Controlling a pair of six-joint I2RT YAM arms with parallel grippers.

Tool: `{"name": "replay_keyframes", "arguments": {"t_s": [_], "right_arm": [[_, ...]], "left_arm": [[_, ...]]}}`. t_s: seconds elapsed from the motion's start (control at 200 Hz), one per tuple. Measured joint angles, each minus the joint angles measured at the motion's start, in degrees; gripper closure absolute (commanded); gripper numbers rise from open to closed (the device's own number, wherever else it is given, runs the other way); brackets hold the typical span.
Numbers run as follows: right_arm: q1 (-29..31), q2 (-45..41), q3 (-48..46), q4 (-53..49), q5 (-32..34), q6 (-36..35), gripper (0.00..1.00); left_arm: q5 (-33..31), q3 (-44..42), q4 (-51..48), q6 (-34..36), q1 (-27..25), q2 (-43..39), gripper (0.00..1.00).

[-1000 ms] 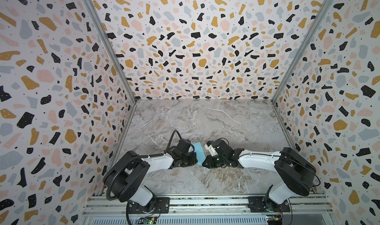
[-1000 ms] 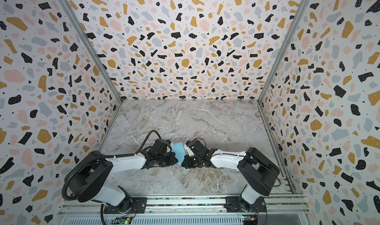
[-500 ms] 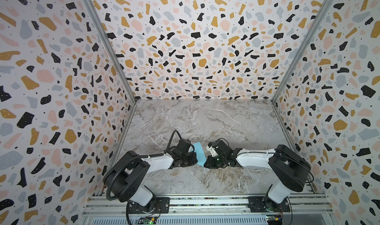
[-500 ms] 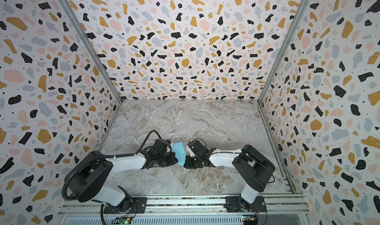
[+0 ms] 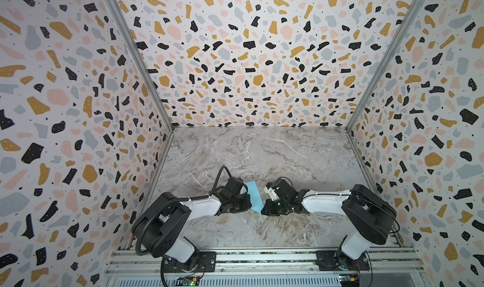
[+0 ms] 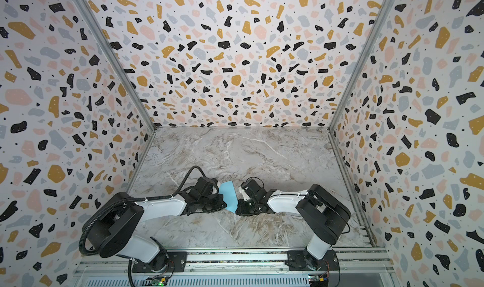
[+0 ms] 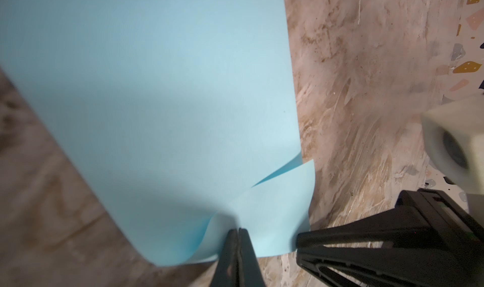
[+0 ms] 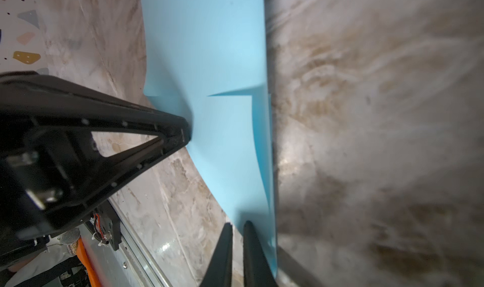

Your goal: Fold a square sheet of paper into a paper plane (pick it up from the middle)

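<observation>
The square sheet of paper (image 5: 253, 196) (image 6: 228, 198) is light blue and lies on the marble floor between the two grippers, near the front. In the left wrist view the paper (image 7: 157, 102) has one corner flap lifted and curled. My left gripper (image 7: 238, 230) (image 5: 250, 204) is shut on that flap. In the right wrist view the paper (image 8: 209, 50) runs away from my right gripper (image 8: 237, 224) (image 5: 264, 207). Its jaws stand a narrow slit apart at the sheet's near edge, with floor showing through the gap. No paper plane shape shows.
The marble floor (image 5: 262, 154) is boxed in by terrazzo-patterned walls (image 5: 248, 63) on three sides. An aluminium rail (image 5: 262, 256) carrying both arm bases runs along the front edge. The right arm's elbow (image 5: 366, 215) stands near the right wall.
The right arm's elbow has swung slightly inward. Both grippers and the paper stay in much the same place.
</observation>
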Motion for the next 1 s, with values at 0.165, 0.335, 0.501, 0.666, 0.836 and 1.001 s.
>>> {"name": "replay_keyframes", "arguments": {"t_s": [0.165, 0.335, 0.501, 0.666, 0.836, 1.001], "right_arm": [[-0.26, -1.7, -2.05, 0.46, -0.13, -0.26, 0.87], [-1.01, -3.52, -4.5, 1.03, -1.36, -0.44, 0.87], [-1.99, -5.57, -6.71, 0.92, -2.05, -0.63, 0.87], [-2.8, -8.98, -7.76, -2.23, -1.49, -1.66, 0.84], [-2.91, -10.4, -6.8, -2.47, -2.49, -3.89, 0.84], [-2.4, -7.52, -3.1, -1.81, -3.96, -5.44, 0.84]], "left_arm": [[-0.02, 0.0, 0.0, 0.0, 0.0, 0.0, 1.0], [-0.02, 0.0, 0.0, 0.11, 0.0, 0.0, 1.0], [0.0, 0.0, 0.0, 0.42, 0.0, 0.0, 1.0], [-0.07, 0.02, -0.02, 0.7, 0.02, -0.02, 1.0], [-0.24, 0.31, -0.55, 0.94, 0.02, -0.04, 1.0], [-0.79, 0.83, -1.46, 1.01, 0.0, -0.04, 1.0]]}}
